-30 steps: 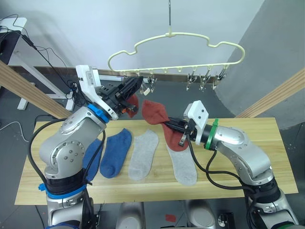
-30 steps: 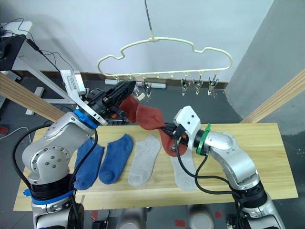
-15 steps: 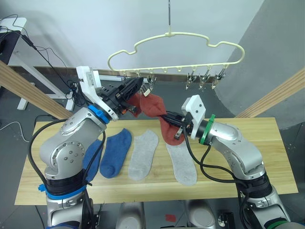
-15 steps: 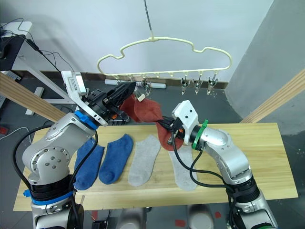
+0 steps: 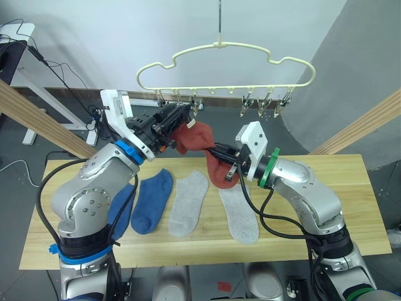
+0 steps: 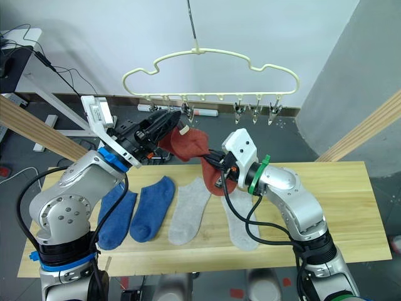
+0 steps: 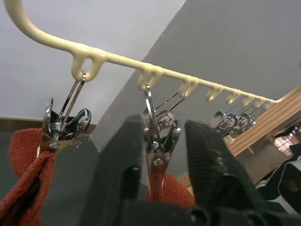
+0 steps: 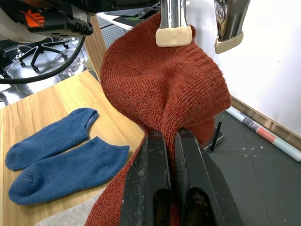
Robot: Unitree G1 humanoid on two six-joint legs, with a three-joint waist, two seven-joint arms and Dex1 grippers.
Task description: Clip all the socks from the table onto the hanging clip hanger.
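The pale yellow clip hanger point(image 5: 225, 45) hangs above the table point(image 5: 351, 188). My left gripper point(image 5: 183, 113) is up at its row of clips, opening around the second metal clip point(image 7: 157, 141), whose padded jaws stand apart. My right gripper point(image 8: 170, 136) is shut on a rust red sock point(image 8: 164, 89) and holds the sock's top edge against one clip pad. Another rust red sock point(image 7: 26, 165) hangs from the first clip. Two blue socks point(image 5: 150, 200) and two light grey socks point(image 5: 188, 204) lie flat on the table.
Slanted wooden poles of a frame run at the left point(image 5: 37, 119) and the right point(image 5: 366, 119). Three free clips point(image 5: 266, 105) hang at the hanger's right end. A white desk with cables point(image 5: 19, 63) stands at the far left.
My right gripper has moved the rust red sock a little to the left, to the clip at my left gripper. The hanger has swung slightly left.
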